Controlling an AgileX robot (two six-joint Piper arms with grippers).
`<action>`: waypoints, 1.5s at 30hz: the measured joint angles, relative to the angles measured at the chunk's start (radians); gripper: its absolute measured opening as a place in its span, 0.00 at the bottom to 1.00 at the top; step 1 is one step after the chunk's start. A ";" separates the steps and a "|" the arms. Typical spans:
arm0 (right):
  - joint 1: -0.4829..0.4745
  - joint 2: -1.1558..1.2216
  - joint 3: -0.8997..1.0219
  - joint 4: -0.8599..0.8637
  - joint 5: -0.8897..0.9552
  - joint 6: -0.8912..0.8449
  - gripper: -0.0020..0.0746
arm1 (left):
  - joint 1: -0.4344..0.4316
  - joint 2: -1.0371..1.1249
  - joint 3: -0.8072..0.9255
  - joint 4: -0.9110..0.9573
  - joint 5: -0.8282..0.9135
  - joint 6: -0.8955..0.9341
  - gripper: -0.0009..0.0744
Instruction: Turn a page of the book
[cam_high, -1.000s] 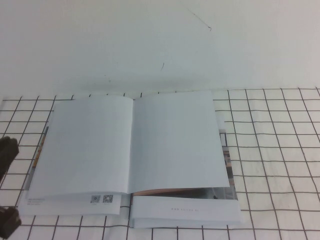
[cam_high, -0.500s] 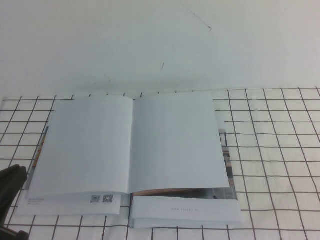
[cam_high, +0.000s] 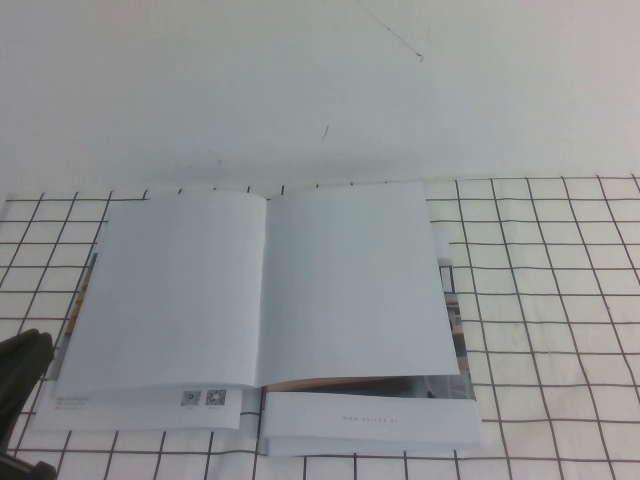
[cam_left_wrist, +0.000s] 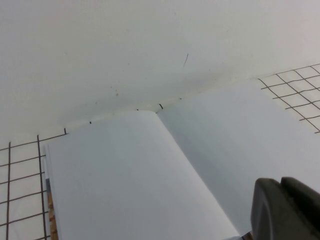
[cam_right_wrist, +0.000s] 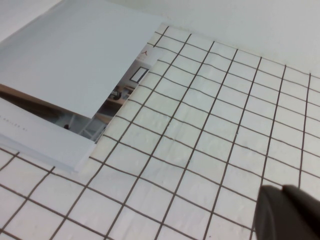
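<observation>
Lying open, the book (cam_high: 270, 310) sits beside left hand (cam_high: 20, 365); right hand (cam_right_wrist: 287, 215) apart.

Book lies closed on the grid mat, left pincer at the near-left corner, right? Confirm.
Not closed: the book lies open on the grid mat, two blank leaves up, per the high view. The left pincer is at the near-left corner. The right pincer shows only in its wrist view.

Book (cam_left_wrist: 150, 170) lies open, two blank white leaves meeting at centre fold, on grid-lined cloth (cam_left_wrist: 22, 170) — plain white surface (cam_left_wrist: 125, 45) beyond. Left gripper (cam_left_wrist: 286, 210) — dark tip by book's left edge.
</observation>
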 joint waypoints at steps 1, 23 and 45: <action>0.000 0.000 0.000 0.000 0.000 0.000 0.03 | 0.000 -0.006 0.000 0.000 0.000 0.000 0.01; 0.000 -0.001 0.000 0.002 0.000 0.000 0.03 | 0.356 -0.327 0.000 -0.258 0.312 0.176 0.01; 0.000 -0.001 0.000 0.002 0.000 0.000 0.03 | 0.507 -0.446 0.462 -0.418 -0.004 0.356 0.01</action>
